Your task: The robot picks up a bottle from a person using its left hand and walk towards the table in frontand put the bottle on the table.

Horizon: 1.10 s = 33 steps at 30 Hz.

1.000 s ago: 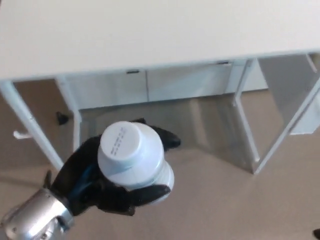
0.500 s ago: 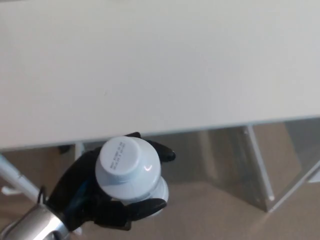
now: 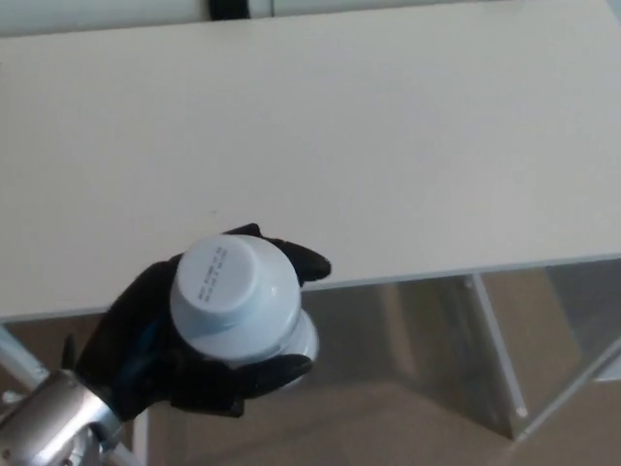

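A white bottle (image 3: 238, 301) with a wide white cap stands upright in my left hand (image 3: 160, 345), seen from straight above. The black fingers wrap around its body, so the hand is shut on it. The bottle hangs at the near edge of the white table (image 3: 388, 146), its cap overlapping that edge in the picture. My silver left forearm comes in from the bottom left corner. My right hand does not show.
The table's white top fills the upper two thirds of the view. Below its near edge I see white table legs (image 3: 500, 349) and the beige floor (image 3: 408, 427). A dark object (image 3: 231, 8) sits past the far edge.
The whole picture has shifted: the table top now fills far more of the view and its near edge sits lower. The bottle stays held in my left hand, now at the table's edge.
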Motion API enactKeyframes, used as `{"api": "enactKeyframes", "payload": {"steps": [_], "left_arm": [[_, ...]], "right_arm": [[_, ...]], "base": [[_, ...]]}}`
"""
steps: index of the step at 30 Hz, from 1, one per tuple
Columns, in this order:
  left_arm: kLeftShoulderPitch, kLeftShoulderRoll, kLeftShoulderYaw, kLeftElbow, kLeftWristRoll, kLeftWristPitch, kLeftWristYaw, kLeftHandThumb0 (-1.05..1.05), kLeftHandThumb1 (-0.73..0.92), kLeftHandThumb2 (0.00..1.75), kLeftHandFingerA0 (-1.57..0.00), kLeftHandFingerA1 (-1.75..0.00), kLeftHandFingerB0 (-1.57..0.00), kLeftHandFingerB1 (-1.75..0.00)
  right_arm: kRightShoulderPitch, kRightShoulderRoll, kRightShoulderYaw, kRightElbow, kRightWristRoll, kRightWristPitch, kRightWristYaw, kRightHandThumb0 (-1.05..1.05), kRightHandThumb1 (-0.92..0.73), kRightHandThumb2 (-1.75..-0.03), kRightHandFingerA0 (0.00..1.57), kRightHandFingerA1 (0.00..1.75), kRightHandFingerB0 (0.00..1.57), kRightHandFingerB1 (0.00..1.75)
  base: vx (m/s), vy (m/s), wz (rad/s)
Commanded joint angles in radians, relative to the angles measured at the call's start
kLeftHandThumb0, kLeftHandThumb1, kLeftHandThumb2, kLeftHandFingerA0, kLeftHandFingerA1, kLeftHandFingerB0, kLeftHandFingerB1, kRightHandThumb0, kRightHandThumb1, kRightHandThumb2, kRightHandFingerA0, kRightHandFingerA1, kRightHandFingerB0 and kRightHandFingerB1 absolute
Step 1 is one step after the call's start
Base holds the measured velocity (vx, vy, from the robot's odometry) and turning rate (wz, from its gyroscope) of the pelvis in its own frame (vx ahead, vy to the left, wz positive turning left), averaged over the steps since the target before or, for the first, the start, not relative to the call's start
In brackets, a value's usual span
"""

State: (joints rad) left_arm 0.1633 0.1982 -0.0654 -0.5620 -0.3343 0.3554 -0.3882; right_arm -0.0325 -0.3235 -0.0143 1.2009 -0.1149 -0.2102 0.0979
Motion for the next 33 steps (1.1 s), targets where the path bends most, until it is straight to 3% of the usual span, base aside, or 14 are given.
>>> {"api": "enactKeyframes", "payload": {"steps": [1, 8, 13, 14, 17, 25, 26, 30, 31, 32, 33], "left_arm": [[-0.019, -0.001, -0.010, 0.011, 0.014, -0.018, 0.014, -0.22, 0.79, 0.66, -1.06, -1.18, -0.81, -0.87], [-0.110, -0.022, -0.010, 0.097, 0.047, -0.023, 0.049, -0.21, 0.80, 0.66, -1.06, -1.21, -0.79, -0.89], [-0.193, -0.029, -0.001, 0.152, 0.075, -0.010, 0.082, -0.20, 0.78, 0.70, -1.04, -1.20, -0.81, -0.91], [-0.199, -0.030, 0.002, 0.158, 0.073, -0.017, 0.078, -0.20, 0.77, 0.71, -1.04, -1.21, -0.81, -0.91], [-0.202, -0.032, 0.003, 0.162, 0.075, -0.019, 0.077, -0.20, 0.77, 0.71, -1.04, -1.21, -0.81, -0.91], [-0.195, -0.024, -0.010, 0.145, 0.107, -0.042, 0.075, -0.23, 0.79, 0.67, -1.07, -1.23, -0.82, -0.92], [-0.277, -0.023, -0.004, 0.202, 0.135, -0.036, 0.094, -0.24, 0.79, 0.65, -1.09, -1.21, -0.81, -0.91], [-0.307, -0.023, -0.001, 0.234, 0.149, -0.043, 0.099, -0.24, 0.80, 0.64, -1.07, -1.21, -0.81, -0.90], [-0.363, -0.017, 0.004, 0.294, 0.168, -0.038, 0.110, -0.22, 0.82, 0.66, -1.04, -1.23, -0.80, -0.85], [-0.408, -0.016, 0.005, 0.338, 0.185, -0.032, 0.122, -0.20, 0.82, 0.66, -1.06, -1.21, -0.80, -0.85], [-0.440, -0.018, 0.005, 0.368, 0.197, -0.030, 0.132, -0.20, 0.82, 0.66, -1.06, -1.21, -0.80, -0.85]], "right_arm": [[0.016, -0.015, -0.013, 0.007, 0.009, -0.004, 0.000, -0.32, -0.68, -0.59, 0.70, 0.46, 0.57, 0.41], [0.023, -0.010, -0.020, 0.006, 0.009, -0.004, 0.000, -0.32, -0.66, -0.60, 0.76, 0.50, 0.57, 0.42], [0.023, -0.013, -0.027, 0.000, 0.011, -0.003, -0.004, -0.34, -0.67, -0.59, 0.71, 0.46, 0.56, 0.41], [0.018, -0.013, -0.028, -0.001, 0.011, -0.001, -0.004, -0.40, -0.57, -0.80, 0.65, 0.58, 0.52, 0.53], [0.017, -0.012, -0.029, -0.001, 0.010, 0.000, -0.004, -0.40, -0.57, -0.80, 0.65, 0.58, 0.52, 0.53], [0.024, -0.009, -0.040, 0.001, 0.013, 0.000, 0.001, -0.40, -0.57, -0.80, 0.68, 0.60, 0.52, 0.52], [0.016, -0.018, -0.045, -0.003, 0.016, -0.005, 0.003, -0.34, -0.66, -0.59, 0.73, 0.47, 0.58, 0.41], [0.014, -0.018, -0.047, -0.003, 0.016, 0.000, 0.004, -0.34, -0.66, -0.59, 0.73, 0.47, 0.58, 0.41], [0.017, -0.019, -0.040, -0.003, 0.007, -0.007, 0.000, -0.38, -0.57, -0.79, 0.67, 0.59, 0.53, 0.53], [0.015, -0.020, -0.036, -0.003, 0.002, -0.008, -0.002, -0.34, -0.68, -0.59, 0.75, 0.47, 0.57, 0.41], [0.012, -0.021, -0.034, -0.003, 0.000, -0.007, -0.003, -0.34, -0.68, -0.59, 0.75, 0.47, 0.57, 0.41]], "base": [[0.06, 0.069, 0.18], [0.09, -0.006, 0.09], [0.00, 0.000, 0.00], [0.00, 0.000, 0.00], [0.00, 0.000, 0.00], [0.00, 0.000, 0.00], [0.00, 0.000, 0.00], [0.00, 0.000, 0.02], [0.00, 0.000, 0.00], [0.00, 0.000, 0.00], [0.00, 0.000, 0.00]]}}
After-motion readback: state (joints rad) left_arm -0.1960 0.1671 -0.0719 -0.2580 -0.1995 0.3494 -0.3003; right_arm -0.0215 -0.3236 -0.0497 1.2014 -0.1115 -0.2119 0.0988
